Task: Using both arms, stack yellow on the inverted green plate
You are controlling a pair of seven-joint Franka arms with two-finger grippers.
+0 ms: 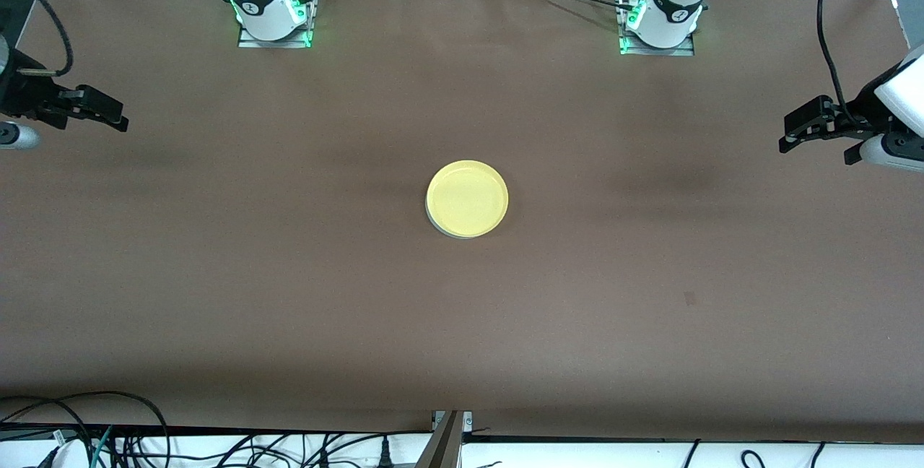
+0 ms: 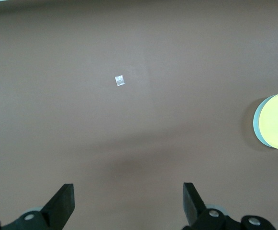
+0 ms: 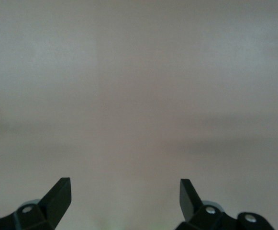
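The yellow plate (image 1: 467, 198) is round, shallow and bright yellow, with a low raised rim. It sits rim up, open face upward. It lies flat and level. Being round, it has no long axis and no distinct heading.

It rests on top of the green plate (image 1: 442, 227), which shows only as a thin pale crescent under the yellow plate's edge, on the side nearer the front camera and toward the right arm's end. In the left wrist view the same pale mint edge (image 2: 257, 120) shows beside the yellow disc (image 2: 277, 120). Whether the green plate is inverted cannot be told.

The stack stands near the middle of the brown table (image 1: 650, 295), well apart from both claws.

The left claw (image 1: 787, 137) hangs over the table at the left arm's end, released, fingers (image 2: 62, 203) spread wide, nothing between them. The right claw (image 1: 119, 120) hangs over the right arm's end, likewise released and empty, fingers (image 3: 60, 196) apart.

A small pale square mark (image 2: 120, 81) lies on the table surface.
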